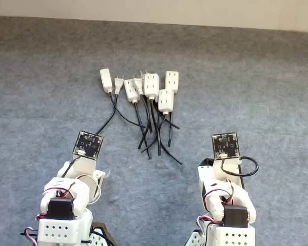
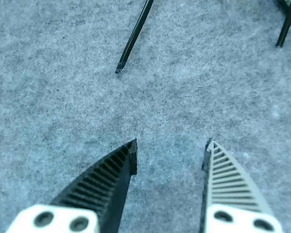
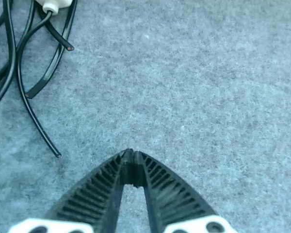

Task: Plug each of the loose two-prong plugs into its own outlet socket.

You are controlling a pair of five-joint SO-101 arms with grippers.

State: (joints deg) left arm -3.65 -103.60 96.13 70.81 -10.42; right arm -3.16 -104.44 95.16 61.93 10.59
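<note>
Several white two-prong plugs and outlet sockets lie bunched on the grey carpet [image 1: 256, 92] in the high view. They include an outer socket [image 1: 107, 80], a plug [image 1: 132, 90] with its prongs pointing away, and three socket blocks [image 1: 151, 85] [image 1: 172, 81] [image 1: 166, 101]. Their black cords [image 1: 153, 134] trail toward the arms. My left gripper [image 2: 171, 145] is open just above bare carpet, with one cut cord end [image 2: 119, 71] ahead of it. My right gripper [image 3: 132, 154] is shut on nothing, over carpet beside several cords [image 3: 24, 92] and the base of a white socket [image 3: 54, 5].
The left arm [image 1: 66, 197] and the right arm [image 1: 227, 197] sit at the near edge, well short of the plug cluster. A looped black cable [image 1: 241, 166] hangs on the right arm. A pale wall strip [image 1: 195, 13] runs along the carpet's far edge.
</note>
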